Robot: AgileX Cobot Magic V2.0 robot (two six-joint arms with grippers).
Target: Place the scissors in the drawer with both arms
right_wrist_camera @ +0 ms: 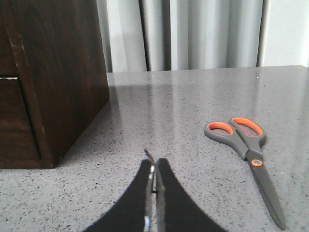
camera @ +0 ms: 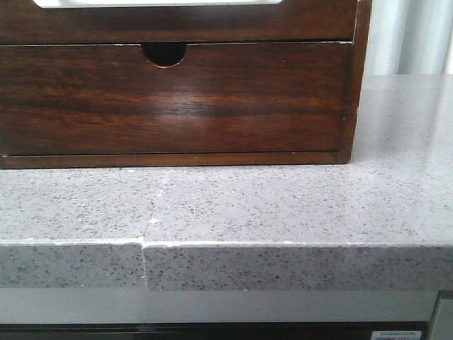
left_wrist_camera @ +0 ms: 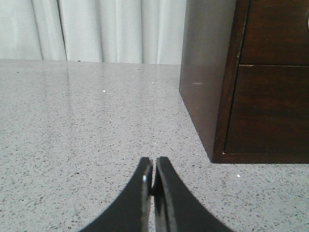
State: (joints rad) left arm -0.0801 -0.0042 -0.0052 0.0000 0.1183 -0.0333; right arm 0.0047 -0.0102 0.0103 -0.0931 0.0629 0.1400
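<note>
1. The drawer point(camera: 191, 21) meant for the task is seen at the top edge of the front view: only a strip of dark brown front with a sliver of its white cutout. It appears pushed in flush with the cabinet point(camera: 357, 78); nothing is drawn out yet.

2. Directly below it, filling the upper half of the frame, a second drawer front point(camera: 177, 99) with a small half-round notch is noted. This one is not the target.

3. The scissors point(right_wrist_camera: 246, 154) are found only in the right wrist view, lower right of the frame: grey handles with orange lining, blades closed, lying flat on the speckled grey counter point(right_wrist_camera: 193, 111), well apart from the cabinet side at the left of that frame.

4. The right gripper point(right_wrist_camera: 155, 171) is seen at bottom centre of its view, fingers pressed together with nothing between them, and clear of the scissors.

5. The left gripper point(left_wrist_camera: 153, 169) is likewise closed and empty, low over the counter, with the cabinet corner at the right of its frame.

6. Risks judged from here:
- The notched lower drawer could be pulled by mistake, since it is the more prominent front.
- The flat scissors offer little height; a grasp on the thin blades may slip or skid them over the glossy counter.
- If the drawer is opened only partway, the long blades could catch on its front edge.
- The light cabinet may slide when pulled.
</note>
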